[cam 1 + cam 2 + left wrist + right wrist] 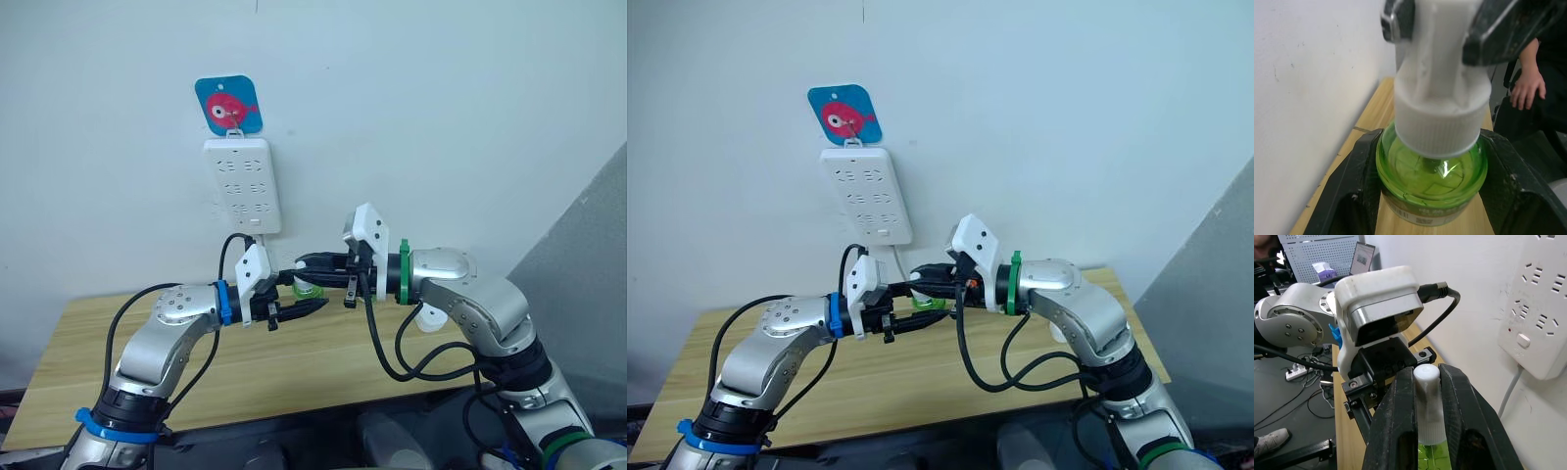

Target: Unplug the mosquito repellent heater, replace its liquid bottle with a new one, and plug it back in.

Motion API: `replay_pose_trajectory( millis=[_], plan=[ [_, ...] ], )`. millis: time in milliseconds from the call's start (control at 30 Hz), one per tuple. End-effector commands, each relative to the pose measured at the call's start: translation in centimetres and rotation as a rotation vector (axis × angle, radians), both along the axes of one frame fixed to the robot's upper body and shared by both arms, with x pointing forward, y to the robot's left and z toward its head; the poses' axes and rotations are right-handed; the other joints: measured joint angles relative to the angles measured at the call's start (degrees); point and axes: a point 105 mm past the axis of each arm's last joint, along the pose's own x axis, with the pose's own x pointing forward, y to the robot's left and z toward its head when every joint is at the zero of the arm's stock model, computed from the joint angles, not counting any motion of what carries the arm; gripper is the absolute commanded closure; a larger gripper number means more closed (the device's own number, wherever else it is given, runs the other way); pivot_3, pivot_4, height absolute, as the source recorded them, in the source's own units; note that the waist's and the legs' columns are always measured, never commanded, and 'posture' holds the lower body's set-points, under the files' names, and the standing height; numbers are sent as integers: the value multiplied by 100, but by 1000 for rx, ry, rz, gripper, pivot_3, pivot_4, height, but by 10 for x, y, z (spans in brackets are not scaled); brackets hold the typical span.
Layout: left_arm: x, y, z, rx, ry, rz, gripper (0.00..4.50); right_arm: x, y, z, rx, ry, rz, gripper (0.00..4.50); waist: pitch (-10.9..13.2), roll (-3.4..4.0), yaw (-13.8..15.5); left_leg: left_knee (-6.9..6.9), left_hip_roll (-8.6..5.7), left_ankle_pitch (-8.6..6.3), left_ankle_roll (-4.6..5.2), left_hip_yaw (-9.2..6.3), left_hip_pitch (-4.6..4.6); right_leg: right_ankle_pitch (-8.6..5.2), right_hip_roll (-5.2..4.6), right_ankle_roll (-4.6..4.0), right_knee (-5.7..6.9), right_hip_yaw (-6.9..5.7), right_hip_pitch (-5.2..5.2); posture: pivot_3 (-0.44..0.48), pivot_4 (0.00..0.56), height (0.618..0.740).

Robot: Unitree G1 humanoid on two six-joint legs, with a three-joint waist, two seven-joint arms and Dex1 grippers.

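Green liquid bottle [1431,182] clamped between left gripper [1430,196] fingers, label cut off; right gripper [1426,396] pinching its white cap [1427,401]; bottle body mostly hidden.

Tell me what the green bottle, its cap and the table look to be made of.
Green bottle: clear green plastic or glass, glossy; light glints in it and the liquid shows through. White cap: matt plastic, by its moulded ribbed skirt. Table: pale wood or wood-look laminate, with visible grain.

A white power strip [243,184] hangs below a fish sticker [228,105], above the wooden table [88,343].
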Motion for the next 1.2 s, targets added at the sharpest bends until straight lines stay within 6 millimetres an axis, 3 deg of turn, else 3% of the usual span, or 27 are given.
replay_pose_trajectory(
  millis=[33, 233, 367, 667, 900, 1000, 1200],
  plan=[
    [-2, 0, 6, 8, -37, -11, 2212, -8, -1, 37, 119, -83, 32, 4172, 0, 0, 0, 0, 0, 0, 0, 0, 0, 0, 0, 0, 0, 0, 0, -194, 58, 740],
    [1, 13, -7, 51, 4, 40, 2212, -1, -16, 57, 194, -122, -60, 4172, 2, 3, 3, -2, 1, 0, 0, -1, 0, 0, 0, -1, 0, -1, 0, -201, 66, 740],
    [-2, 27, -18, 113, 13, 46, 2212, 14, -33, 46, 210, -152, -253, 4172, 4, 5, 2, -5, 1, 0, 0, 1, 1, -2, 0, -3, -1, 2, -2, -198, 87, 740],
    [-31, 48, -41, 242, 57, -4, 2212, 26, -64, -65, 68, -117, -647, 4172, 192, 39, 52, -51, 6, 1, 0, 25, 23, -12, 0, -18, -12, 24, -6, -192, 157, 740],
    [-41, 50, -39, 272, 72, -11, 2212, 50, -83, -141, -13, 5, -880, 4172, 414, 13, 113, -58, 12, 1, 0, 41, 39, -13, 2, -19, -8, 37, -3, -172, 194, 740],
    [-44, 51, -36, 278, 77, -8, 2212, 64, -99, -162, -26, 65, -991, 4172, 481, 10, 165, -61, 12, 1, -1, 45, 37, -13, 1, -20, -10, 39, -5, -141, 207, 740],
    [-49, 53, -32, 285, 94, 9, 2212, 80, -111, -179, -44, 76, -1070, 4172, 597, 9, 262, -62, 11, 1, -1, 44, 33, -13, 1, -20, -10, 39, -9, -106, 218, 740]
  ],
)
